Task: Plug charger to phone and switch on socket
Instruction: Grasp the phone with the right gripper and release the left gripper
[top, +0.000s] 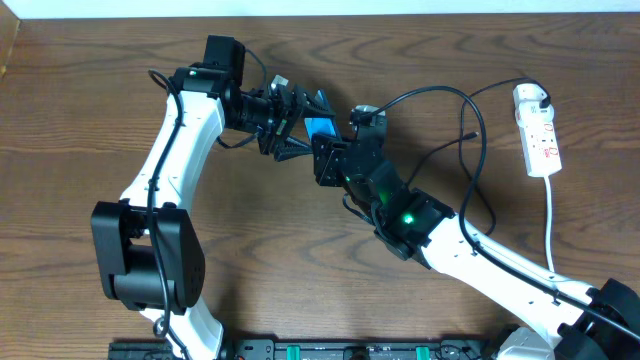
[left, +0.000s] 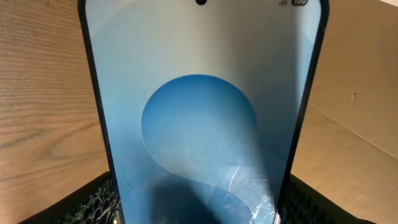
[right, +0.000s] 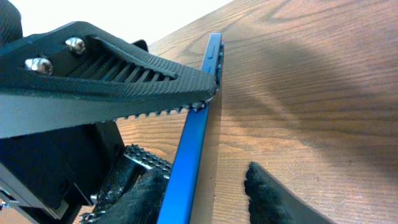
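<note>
Slim dark-edged smartphone (left: 199, 124) with a blue-cyan screen sits mid-table (top: 80, 120) — left fingers (left: 93, 204) clenched on its lower end; right fingers (right: 124, 68) spread wide — upper one touching its edge.

My bench (top: 80, 120) is a dark brown wooden top, its long wavy grain running from the left edge to the right edge. Beyond the far edge lies a pale strip (top: 400, 8), plain and bright, which also shows at the far left corner. Along the near edge sits a black rail (top: 250, 350) with small green parts. Seen close, the wood is a lighter, warm tan. The light is even; a broad soft shadow (right: 311, 106) crosses the grain, and past the bench's edge there is white glare (right: 155, 15) and a tan surface.
</note>
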